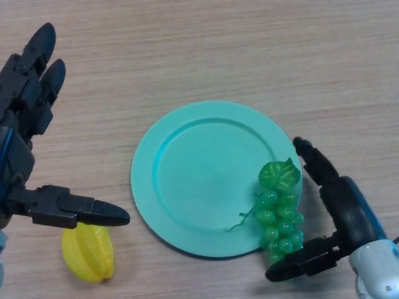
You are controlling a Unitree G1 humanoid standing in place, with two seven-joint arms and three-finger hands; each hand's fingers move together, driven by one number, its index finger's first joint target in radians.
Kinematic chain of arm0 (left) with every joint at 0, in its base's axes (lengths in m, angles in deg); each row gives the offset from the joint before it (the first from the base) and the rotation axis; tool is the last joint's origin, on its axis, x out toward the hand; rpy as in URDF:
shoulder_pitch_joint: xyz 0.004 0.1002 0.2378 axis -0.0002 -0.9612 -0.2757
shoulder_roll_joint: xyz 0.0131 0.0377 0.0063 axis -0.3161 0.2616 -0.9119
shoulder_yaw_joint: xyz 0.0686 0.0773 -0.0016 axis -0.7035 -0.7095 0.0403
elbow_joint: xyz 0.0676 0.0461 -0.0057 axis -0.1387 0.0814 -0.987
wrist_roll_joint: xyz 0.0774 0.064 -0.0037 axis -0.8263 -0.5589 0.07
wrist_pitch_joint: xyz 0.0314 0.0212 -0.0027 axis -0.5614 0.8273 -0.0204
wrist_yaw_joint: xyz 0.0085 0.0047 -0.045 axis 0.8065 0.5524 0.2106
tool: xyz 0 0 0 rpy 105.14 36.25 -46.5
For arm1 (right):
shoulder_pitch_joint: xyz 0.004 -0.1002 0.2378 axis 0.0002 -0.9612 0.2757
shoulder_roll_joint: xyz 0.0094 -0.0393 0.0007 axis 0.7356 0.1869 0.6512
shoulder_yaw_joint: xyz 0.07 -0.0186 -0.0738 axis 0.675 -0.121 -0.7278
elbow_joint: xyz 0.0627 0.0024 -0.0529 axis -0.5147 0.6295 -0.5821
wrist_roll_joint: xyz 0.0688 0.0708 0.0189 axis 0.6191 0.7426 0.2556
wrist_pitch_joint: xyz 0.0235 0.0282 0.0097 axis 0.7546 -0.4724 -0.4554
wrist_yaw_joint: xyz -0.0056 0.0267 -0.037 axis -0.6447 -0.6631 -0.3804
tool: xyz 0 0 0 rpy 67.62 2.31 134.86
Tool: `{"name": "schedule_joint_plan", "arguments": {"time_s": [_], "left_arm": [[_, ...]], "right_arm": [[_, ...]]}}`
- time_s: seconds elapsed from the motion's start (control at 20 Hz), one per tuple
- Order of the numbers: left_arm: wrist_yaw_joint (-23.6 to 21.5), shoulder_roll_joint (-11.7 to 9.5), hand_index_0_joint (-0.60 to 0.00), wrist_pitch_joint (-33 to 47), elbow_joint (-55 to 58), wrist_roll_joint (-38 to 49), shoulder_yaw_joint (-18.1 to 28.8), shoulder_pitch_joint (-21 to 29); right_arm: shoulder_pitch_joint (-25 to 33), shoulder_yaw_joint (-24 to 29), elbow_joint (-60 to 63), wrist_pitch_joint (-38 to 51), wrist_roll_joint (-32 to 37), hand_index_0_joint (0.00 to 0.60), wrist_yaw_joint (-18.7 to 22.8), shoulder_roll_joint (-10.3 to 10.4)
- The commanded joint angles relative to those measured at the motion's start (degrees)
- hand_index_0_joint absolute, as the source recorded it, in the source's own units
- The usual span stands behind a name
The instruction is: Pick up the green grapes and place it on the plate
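Observation:
A bunch of green grapes [279,217] with a green leaf on top lies on the right rim of the teal plate [193,174], its lower end hanging over the plate's edge. My right hand [343,208] sits just right of the bunch, its fingers spread wide on either side of the grapes with the thumb right at the lowest grapes. At the left edge, my left hand [28,149] hovers over the table with straight fingers and the thumb pointing right, holding nothing.
A yellow starfruit [89,252] lies on the wooden table at the lower left, just below my left thumb and left of the plate.

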Motion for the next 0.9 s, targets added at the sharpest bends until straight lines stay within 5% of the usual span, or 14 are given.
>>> {"name": "schedule_joint_plan", "arguments": {"time_s": [0.05, 0.15, 0.2, 0.35, 0.45, 0.9], "left_arm": [[-0.9, -1.1, 0.0, 8.8, 3.4, 1.5, 2.7, 1.0], [-0.9, -1.1, 0.0, 8.8, 3.2, 1.7, 2.7, 0.8], [-0.9, -1.1, 0.0, 8.7, 3.2, 1.8, 2.7, 0.8], [-1.1, -1.0, 0.0, 8.5, 3.4, 1.6, 2.7, 0.8], [-1.2, -1.1, 0.0, 8.3, 3.6, 1.7, 2.9, 0.9], [-1.1, -1.2, 0.0, 7.3, 4.6, 0.9, 1.9, 1.5]], "right_arm": [[1.5, 0.5, 0.7, 9.2, 1.7, 0.0, 9.2, -0.3], [0.8, -0.9, 1.5, 8.6, 3.5, 0.0, 10.5, -0.3], [0.8, -1.0, 1.5, 8.5, 3.8, 0.049, 10.6, -0.3], [0.6, -0.8, 0.3, 8.7, 7.7, 0.449, 10.3, -0.3], [0.4, 0.9, -1.3, 10.1, 10.1, 0.6, 9.0, -0.3], [3.4, 8.4, -6.9, 4.3, 14.3, 0.6, 5.3, -0.3]]}}
